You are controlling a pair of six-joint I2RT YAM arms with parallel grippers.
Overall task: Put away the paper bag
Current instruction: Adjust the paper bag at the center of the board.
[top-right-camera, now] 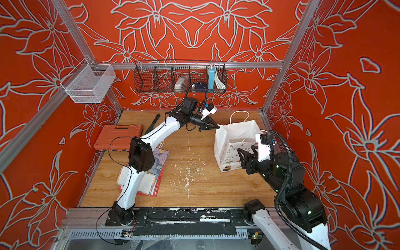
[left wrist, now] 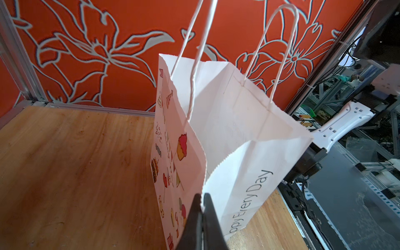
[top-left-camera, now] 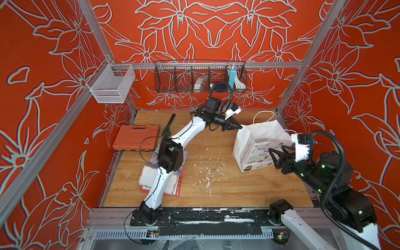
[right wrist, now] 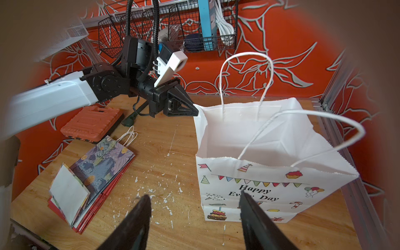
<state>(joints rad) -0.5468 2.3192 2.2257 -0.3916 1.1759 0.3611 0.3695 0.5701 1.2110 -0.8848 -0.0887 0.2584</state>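
Note:
A white paper bag [top-left-camera: 243, 147] [top-right-camera: 220, 149] printed with party pictures and "Happy Every Day" stands upright and open on the right of the wooden table [top-left-camera: 205, 190], both cord handles raised. My left gripper [top-left-camera: 241, 127] [top-right-camera: 218, 127] reaches in from the left, and its jaws are shut on the bag's top rim at the far-left corner. In the left wrist view the gripper [left wrist: 202, 195] pinches the serrated edge of the bag [left wrist: 227, 121]. My right gripper [top-left-camera: 277, 149] [right wrist: 194, 194] stands open just in front of the bag's printed face [right wrist: 270, 179], holding nothing.
An orange tool case [top-left-camera: 136, 137] and a dark wrench [top-left-camera: 168, 127] lie at the back left. Flattened bags [top-left-camera: 160, 179] are stacked under my left arm. A black wire basket [top-left-camera: 200, 78] and a white mesh basket [top-left-camera: 110, 84] hang on the frame rails.

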